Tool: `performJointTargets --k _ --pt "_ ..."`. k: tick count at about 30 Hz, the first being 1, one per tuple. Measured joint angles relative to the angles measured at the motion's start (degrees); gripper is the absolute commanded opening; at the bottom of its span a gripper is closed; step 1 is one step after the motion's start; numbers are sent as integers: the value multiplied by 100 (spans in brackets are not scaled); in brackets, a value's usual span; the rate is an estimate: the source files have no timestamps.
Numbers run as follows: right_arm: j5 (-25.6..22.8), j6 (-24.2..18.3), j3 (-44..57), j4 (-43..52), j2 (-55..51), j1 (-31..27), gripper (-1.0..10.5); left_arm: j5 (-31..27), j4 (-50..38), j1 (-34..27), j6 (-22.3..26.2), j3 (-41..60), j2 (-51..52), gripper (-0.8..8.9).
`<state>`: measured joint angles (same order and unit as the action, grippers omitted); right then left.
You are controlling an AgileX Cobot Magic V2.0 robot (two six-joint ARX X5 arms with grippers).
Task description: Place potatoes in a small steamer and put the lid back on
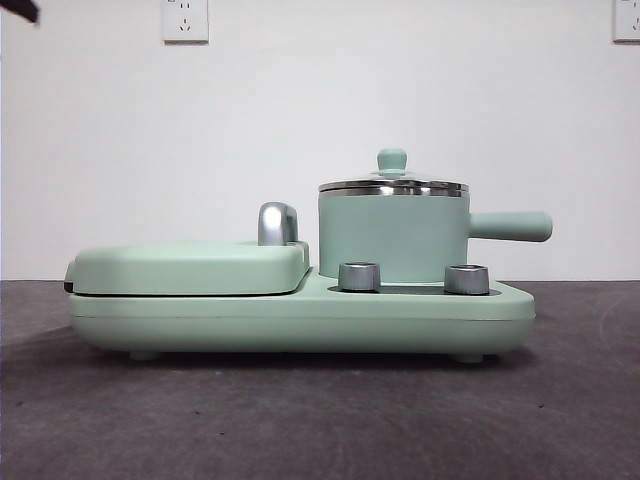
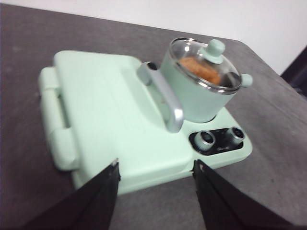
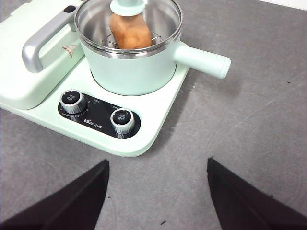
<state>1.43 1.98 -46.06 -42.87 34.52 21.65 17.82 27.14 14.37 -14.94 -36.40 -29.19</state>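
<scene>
Evidently complete: the potato point(image 3: 130, 31) sits inside the small steamer point(image 1: 392, 238) under the seated lid point(image 2: 207, 63), so left pincer point(image 2: 156, 173) and right pincer point(image 3: 157, 171) hang wide, empty, withdrawn.

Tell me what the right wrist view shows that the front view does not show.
Only the right wrist view shows the potato inside the small steamer, seen through the glass lid, and the open right gripper. Only the front view shows the wall sockets. Both show the steamer, its lid on, and two knobs.
</scene>
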Motion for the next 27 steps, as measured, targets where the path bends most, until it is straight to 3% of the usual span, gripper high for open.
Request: performJointTargets --k 6,7,8,9,10,27 --pt "0 0 0 0 0 0 316 -120 236 0 -151 0 258 240" --pt "0 0 0 0 0 0 266 -118 251 0 -166 0 275 178" --pt "0 4 0 -2 0 0 103 -120 254 0 -173 0 286 17" --pt "4 42 0 -17 0 0 -8 -118 254 0 -177 0 313 29" --pt "4 37 0 -26 0 0 27 -120 254 0 -214 0 339 4" --pt "2 42 0 7 0 4 15 -122 238 2 -229 0 372 6"
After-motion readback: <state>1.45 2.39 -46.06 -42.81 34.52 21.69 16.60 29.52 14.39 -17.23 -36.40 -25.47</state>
